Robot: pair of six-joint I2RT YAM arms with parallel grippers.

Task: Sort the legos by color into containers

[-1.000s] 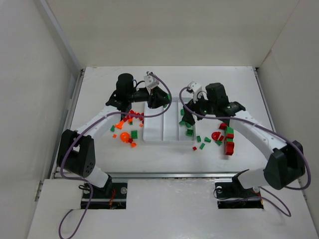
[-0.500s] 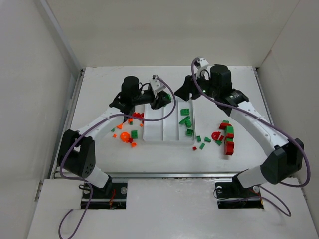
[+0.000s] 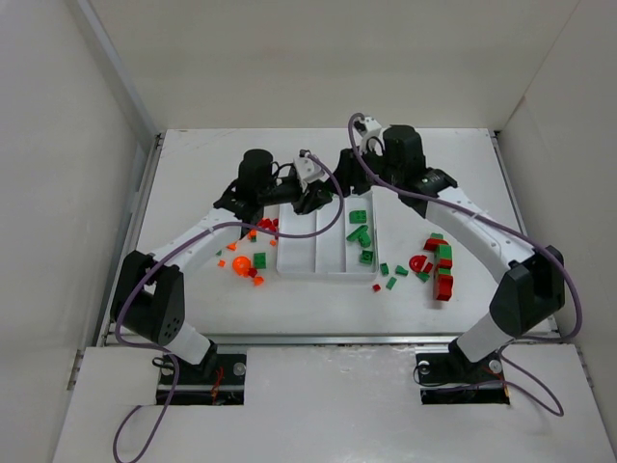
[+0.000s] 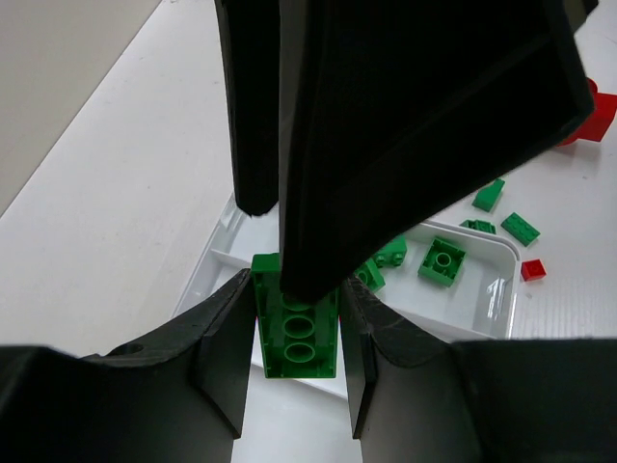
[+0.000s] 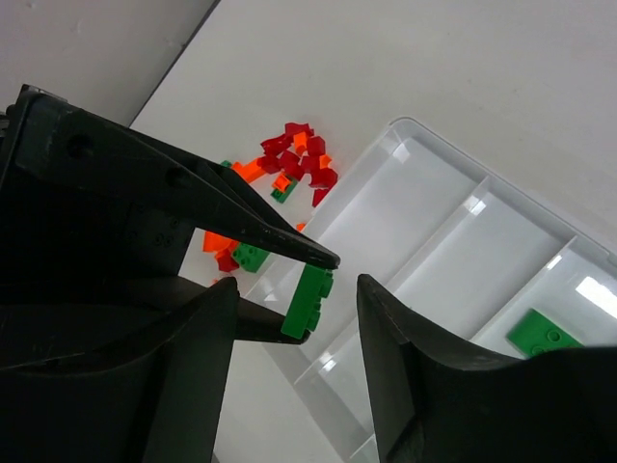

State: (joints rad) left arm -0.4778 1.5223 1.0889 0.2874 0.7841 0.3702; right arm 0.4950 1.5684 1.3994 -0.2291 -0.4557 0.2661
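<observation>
Nearest the arm bases, loose legos lie on the table on both sides of the tray's (image 3: 295,253) near end. Off its left side sit a round orange piece (image 3: 240,262) and a small green piece (image 3: 259,258), with a few red and orange bits just beside them. Off its right side are scattered green bits (image 3: 390,283), a red dome (image 3: 417,261) and a stack of red bricks (image 3: 443,285).

Further in, the tray's right-hand compartment (image 5: 578,280) holds several green pieces (image 3: 359,217), spread along its length.

Beyond that, just off the tray's far left corner, a heap of dark red and orange pieces (image 5: 301,154) lies on the table, close to the tray wall but outside it.

Both grippers meet over the tray's far end. The left gripper (image 3: 323,198) reaches in from the left, its jaws closed narrowly on a long green brick (image 4: 294,328). In its wrist view the two fingers press the brick's long sides, and the hollow underside faces the camera. The brick hangs in the air above the far end of the tray, about over the wall between the left and middle compartments.

The right gripper (image 3: 344,183) comes in from the tray's far right and points at that same brick. Its jaws stand partly open. In its own wrist view the brick sits in the gap between its fingers, with tray showing on either side. In the left wrist view one of its fingers overlaps the brick's far end. Whether it touches the brick cannot be told.
</observation>
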